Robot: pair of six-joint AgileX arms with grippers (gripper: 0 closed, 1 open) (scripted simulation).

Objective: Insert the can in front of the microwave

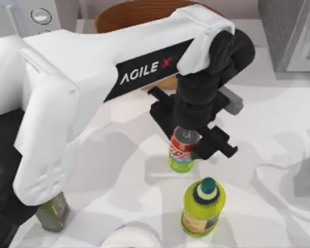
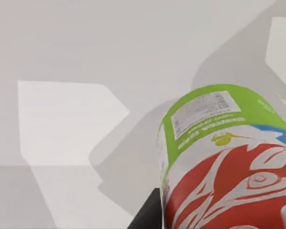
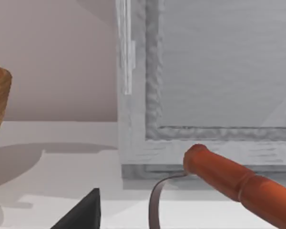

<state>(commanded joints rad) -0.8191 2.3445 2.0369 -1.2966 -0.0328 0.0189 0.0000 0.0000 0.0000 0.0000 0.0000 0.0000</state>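
Two fingers of the left end effector (image 1: 192,142) pinched the can (image 1: 182,151) near its silver top, at mid-worktop (image 1: 119,155) just behind the yellow-green bottle (image 1: 202,207). Judging by this, the grasp step was in hand. Next, the can would need lifting clear of the bottle and carrying toward the microwave (image 1: 292,33) at the far left. The right arm sat parked near the grey box at the far right, its end effector's spread impossible to tell.

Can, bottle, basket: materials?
Can: looks like thin metal, silver top, glossy printed red and lime wrap; held by the left tool. Bottle: probably plastic, translucent yellow-green, dark green ribbed cap. Basket: seems woven wicker or wood, matte brown.
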